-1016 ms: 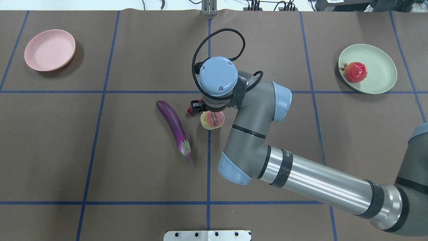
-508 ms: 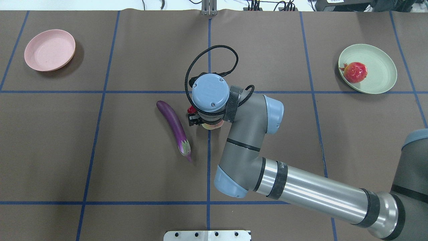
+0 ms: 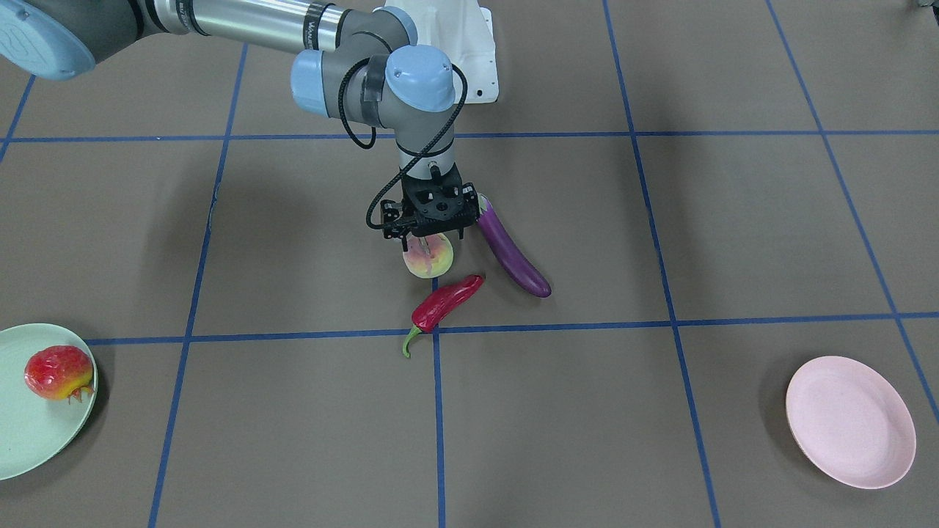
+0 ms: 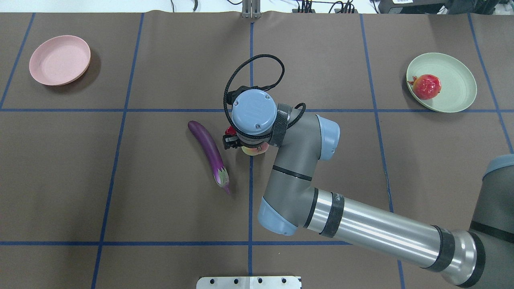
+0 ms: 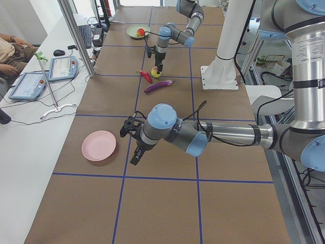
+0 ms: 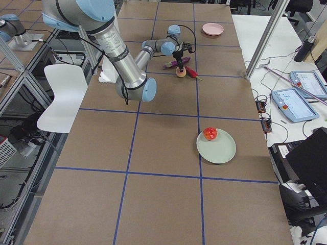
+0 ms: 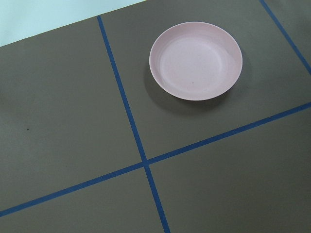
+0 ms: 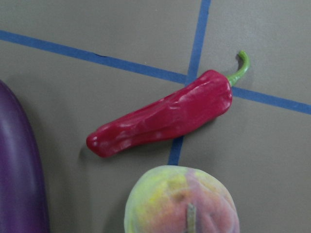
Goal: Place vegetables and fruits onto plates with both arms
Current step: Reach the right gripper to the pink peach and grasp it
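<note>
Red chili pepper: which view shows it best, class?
Right wrist-mounted: the chili pepper is large, stem included. Front-facing shows it whole but smaller; overhead, only a red sliver beside the right arm; side views, tiny.

The surface [image 3: 660, 455] is showing dull brown, with blue tape lines [image 3: 439, 418] in a grid. The eggplant [image 3: 511, 255] is shining purple, the chili pepper [image 3: 446, 302] red with a green stem. The peach [image 3: 429, 259] is showing pale yellow-green with a pink blush. The pomegranate [image 3: 57, 372] is glowing red-orange. One plate [image 3: 29, 444] is looking pale green, the other plate [image 3: 851, 422] pale pink. The right arm [image 3: 341, 77] is showing grey, silver and light blue.
</note>
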### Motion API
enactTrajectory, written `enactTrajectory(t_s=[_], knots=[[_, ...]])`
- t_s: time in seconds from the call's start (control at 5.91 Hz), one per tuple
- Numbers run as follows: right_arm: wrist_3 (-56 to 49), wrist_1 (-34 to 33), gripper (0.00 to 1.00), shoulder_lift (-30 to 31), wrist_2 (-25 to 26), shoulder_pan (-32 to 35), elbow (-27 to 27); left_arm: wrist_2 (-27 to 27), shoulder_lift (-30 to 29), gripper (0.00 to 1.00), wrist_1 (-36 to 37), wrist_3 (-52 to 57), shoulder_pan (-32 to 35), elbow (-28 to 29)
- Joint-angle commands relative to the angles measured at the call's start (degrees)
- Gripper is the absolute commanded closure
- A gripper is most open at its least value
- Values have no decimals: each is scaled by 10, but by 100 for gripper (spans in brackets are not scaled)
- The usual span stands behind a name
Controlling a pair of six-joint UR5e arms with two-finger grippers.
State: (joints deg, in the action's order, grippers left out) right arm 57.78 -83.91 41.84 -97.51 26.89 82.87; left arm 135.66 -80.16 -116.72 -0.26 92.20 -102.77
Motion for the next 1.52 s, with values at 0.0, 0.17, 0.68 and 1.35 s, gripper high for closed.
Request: enactTrajectory(t_s=[0.0,0.17,0.68,1.35], knots=[[-20,23,1,4,0,7,-13,0,0,0,0,0,0,-1],[-42,21,1,10,-1,11,-13,0,0,0,0,0,0,0],[-72,20,1,12,-21,31,-11,0,-1,0,0,-1,0,0],[-60,25,1,15,-21,25,-12,0,-1,0,0,-1,0,-1]])
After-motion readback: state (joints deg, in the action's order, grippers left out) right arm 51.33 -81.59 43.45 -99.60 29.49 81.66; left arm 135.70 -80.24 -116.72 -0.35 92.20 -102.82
